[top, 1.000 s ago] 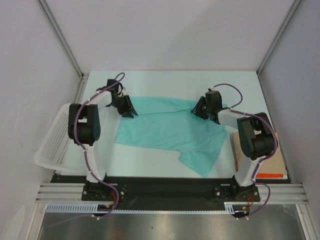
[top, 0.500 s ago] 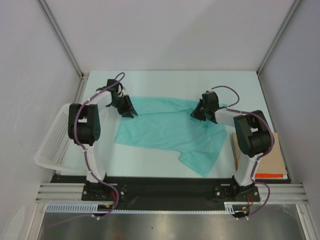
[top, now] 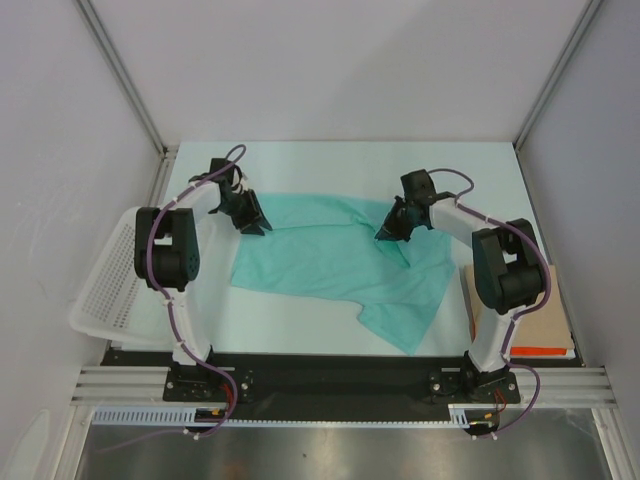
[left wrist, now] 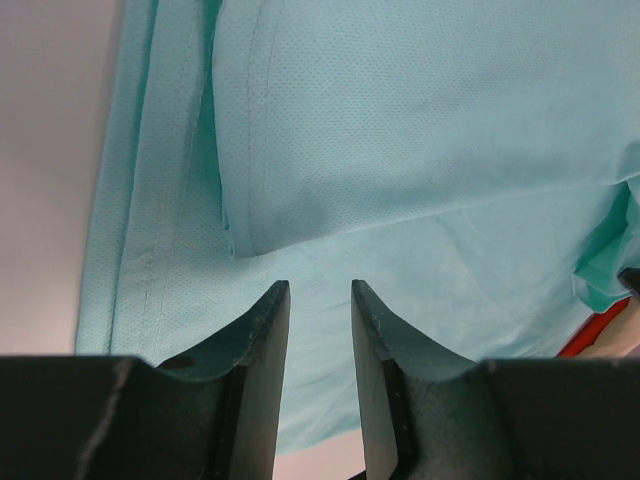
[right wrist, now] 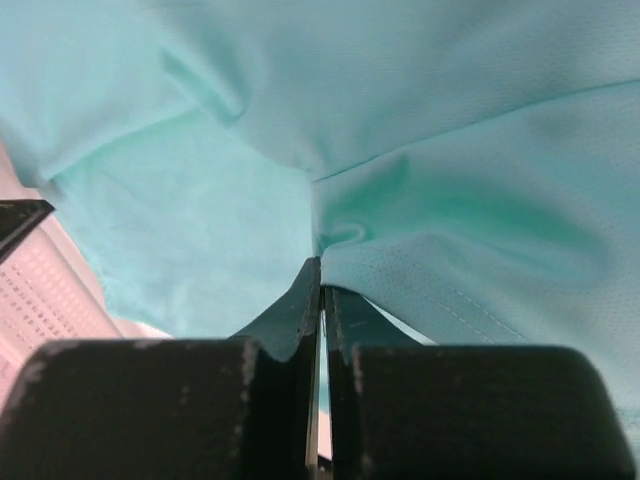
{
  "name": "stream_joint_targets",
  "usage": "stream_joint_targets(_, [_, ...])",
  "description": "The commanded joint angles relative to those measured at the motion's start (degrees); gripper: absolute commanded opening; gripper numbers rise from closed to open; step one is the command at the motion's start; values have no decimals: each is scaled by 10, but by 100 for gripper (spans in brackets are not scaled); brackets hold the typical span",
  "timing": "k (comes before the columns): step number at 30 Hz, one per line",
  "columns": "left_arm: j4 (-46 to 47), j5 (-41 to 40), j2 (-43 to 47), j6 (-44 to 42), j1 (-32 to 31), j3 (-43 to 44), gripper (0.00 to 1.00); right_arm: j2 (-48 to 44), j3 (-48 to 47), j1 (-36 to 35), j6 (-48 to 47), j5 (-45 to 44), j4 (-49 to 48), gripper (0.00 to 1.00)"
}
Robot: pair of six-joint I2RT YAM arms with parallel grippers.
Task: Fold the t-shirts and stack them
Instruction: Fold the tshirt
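One teal t-shirt point(top: 320, 262) lies spread and rumpled across the middle of the table, one sleeve trailing toward the front. My left gripper point(top: 258, 224) hovers at its far left corner. In the left wrist view this gripper point(left wrist: 318, 292) is open, and the t-shirt point(left wrist: 420, 150) with a folded hem lies beyond the gap, nothing between the fingers. My right gripper point(top: 388, 233) is at the shirt's far right part. The right wrist view shows that gripper point(right wrist: 320, 268) shut on a puckered pinch of the t-shirt point(right wrist: 450, 120).
A white mesh basket point(top: 105, 285) hangs off the table's left edge. A brown cardboard sheet point(top: 548, 318) lies at the right edge with a red strip point(top: 540, 351) at its near side. Grey walls enclose the back and both sides.
My right gripper has closed on the shirt and shifted left toward the middle, bunching the cloth there. The left arm has stayed put.
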State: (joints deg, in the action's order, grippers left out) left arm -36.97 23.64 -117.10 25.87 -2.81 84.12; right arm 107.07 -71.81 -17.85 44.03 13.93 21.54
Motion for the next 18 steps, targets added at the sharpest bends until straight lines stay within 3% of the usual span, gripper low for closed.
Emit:
stream_joint_targets(1, [-1,-4,17,-4,5,22,37,9,-9,-4,16,49,81,4])
stream_joint_targets(3, [-1,-5,18,-4,5,24,38,10,-7,-7,18,53,90,10])
stream_joint_targets(6, [-3,-15,24,-5,5,22,42,37,-33,-14,-10,102,127,32])
stream_joint_targets(7, [-4,-18,26,-6,5,23,44,45,-46,-16,-23,103,149,36])
stream_joint_targets(12, [-8,-26,30,-10,5,28,48,-55,-30,-4,-70,53,195,51])
stream_joint_targets(18, [-15,-51,24,-8,5,36,46,-146,41,100,-60,53,159,52])
